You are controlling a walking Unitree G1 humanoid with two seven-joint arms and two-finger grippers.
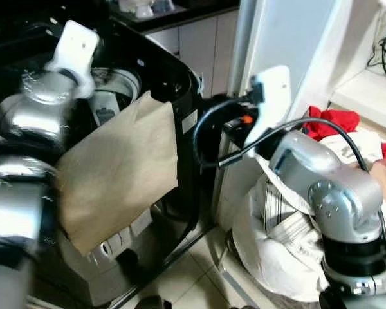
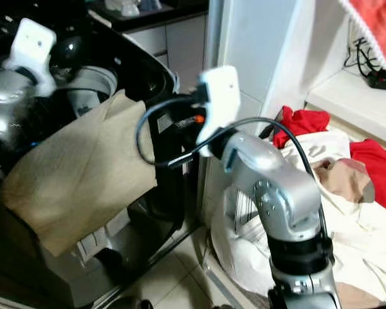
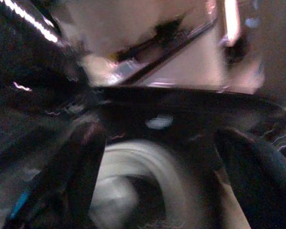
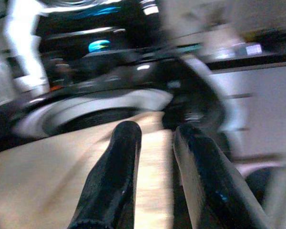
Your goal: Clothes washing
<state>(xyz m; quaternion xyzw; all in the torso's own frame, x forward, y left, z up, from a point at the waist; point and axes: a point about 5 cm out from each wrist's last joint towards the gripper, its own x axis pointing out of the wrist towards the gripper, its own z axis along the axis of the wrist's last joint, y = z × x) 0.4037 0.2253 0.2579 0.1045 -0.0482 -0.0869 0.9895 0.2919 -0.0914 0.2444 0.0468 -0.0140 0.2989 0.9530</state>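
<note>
one tan cloth (image 1: 119, 170) hangs over the front rim of the black washing machine (image 1: 180, 77), its upper edge at the lip of the drum opening (image 1: 119, 80) and its long axis running down the outside of the machine toward the tiled floor (image 1: 199, 270). most of it is outside the tub, so the coming move looks like a push or lift of that cloth up and over the rim into the drum.

the left gripper (image 3: 157, 186) is poised above the drum, its two black fingers (image 3: 83, 162) set well apart with the pale tub ring between them; nothing is held. the cloth lies just below and to the robot's right of that arm. the right gripper (image 4: 155, 157) comes in from the other side, fingers close together but with a narrow gap, pointing across the tan cloth toward the drum; it looks near the fabric, though whether it touches is hard to tell through the blur.

both arms flank the cloth; the right gripper seems better lined up with its upper corner. a heap of white and red laundry (image 2: 347, 193) waits on the robot's right, beside the machine.
</note>
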